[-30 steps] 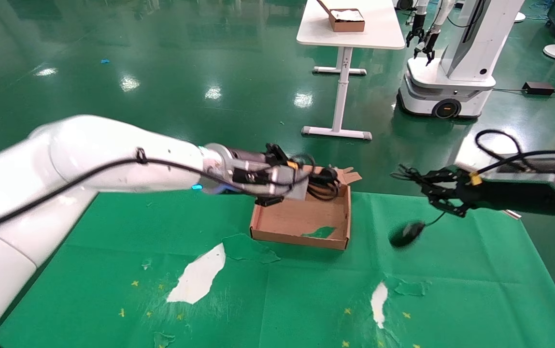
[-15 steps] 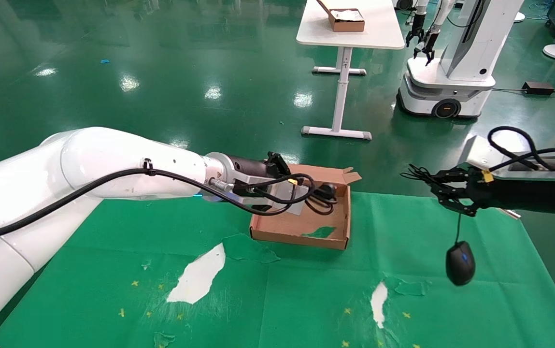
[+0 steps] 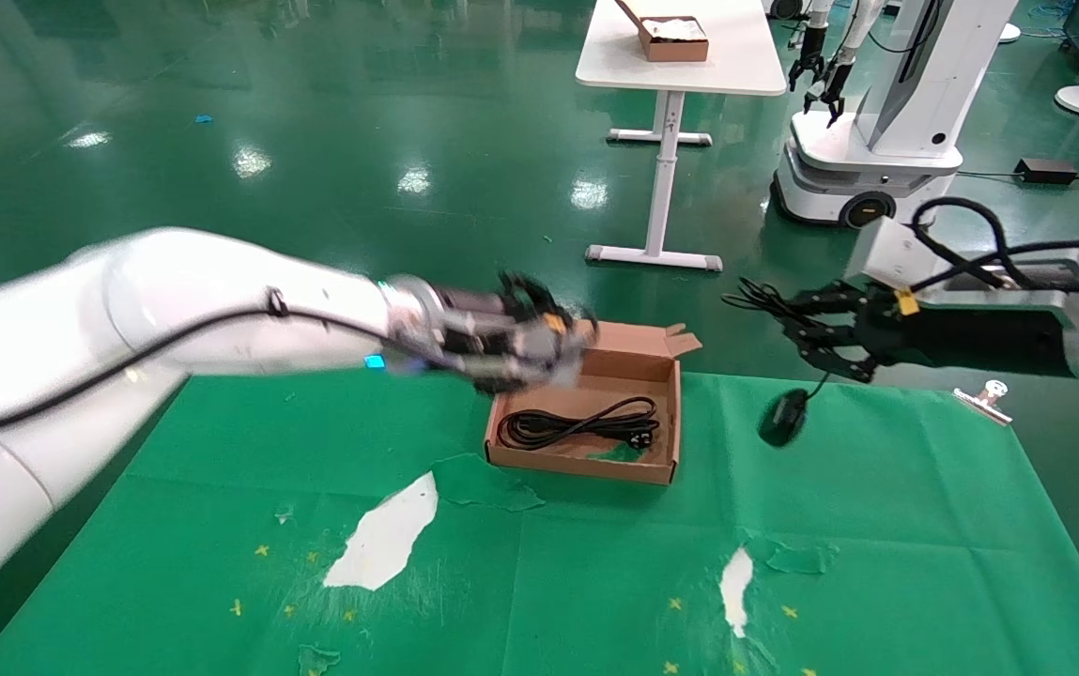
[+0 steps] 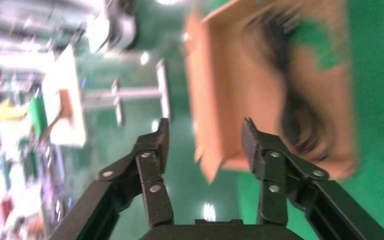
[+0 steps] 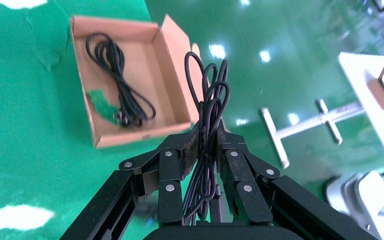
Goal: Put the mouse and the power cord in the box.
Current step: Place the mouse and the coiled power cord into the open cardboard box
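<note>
The brown cardboard box (image 3: 577,467) sits on the green mat, and the thick black power cord (image 3: 577,424) lies coiled on its floor. My left gripper (image 3: 569,340) hovers open and empty above the box's far left corner; in the left wrist view the gripper (image 4: 206,125) has the box (image 4: 220,95) beyond it. To the right of the box, my right gripper (image 3: 788,319) is shut on the mouse's bundled thin cable (image 5: 207,90). The black mouse (image 3: 781,419) dangles below it, off the mat. The right wrist view shows that gripper (image 5: 209,135), the box (image 5: 167,75) and the power cord (image 5: 120,85).
A green scrap (image 5: 97,97) is stuck to the box floor. The mat has torn white patches (image 3: 389,535). A metal clip (image 3: 982,399) lies at the mat's right edge. Far off stand a white table (image 3: 680,66) and another robot (image 3: 877,122).
The power cord left my left gripper and now lies in the box; that gripper has opened. My right gripper moved up and toward the box, and the hanging mouse swung up and left.
</note>
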You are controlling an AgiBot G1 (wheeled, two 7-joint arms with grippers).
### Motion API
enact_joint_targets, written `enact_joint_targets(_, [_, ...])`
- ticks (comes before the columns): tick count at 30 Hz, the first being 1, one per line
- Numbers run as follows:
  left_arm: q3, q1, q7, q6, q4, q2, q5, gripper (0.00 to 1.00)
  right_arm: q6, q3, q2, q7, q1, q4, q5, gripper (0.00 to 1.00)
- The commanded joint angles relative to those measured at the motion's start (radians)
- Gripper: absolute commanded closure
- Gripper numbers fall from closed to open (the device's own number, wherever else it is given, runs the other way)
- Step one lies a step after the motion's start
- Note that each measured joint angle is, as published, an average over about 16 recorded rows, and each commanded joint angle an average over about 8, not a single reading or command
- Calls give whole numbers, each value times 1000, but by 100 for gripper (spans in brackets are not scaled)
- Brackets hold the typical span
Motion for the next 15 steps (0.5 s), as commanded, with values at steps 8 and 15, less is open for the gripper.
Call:
enact_joint_targets(8, [80,-112,-108,-13,195,-9,70,0,29,5,-84,-22,-2,45,24,100])
enact_joint_targets(15, [132,-169,-247,56,263,-16,136,0,100,-11,-198,4,-23,54,12,100])
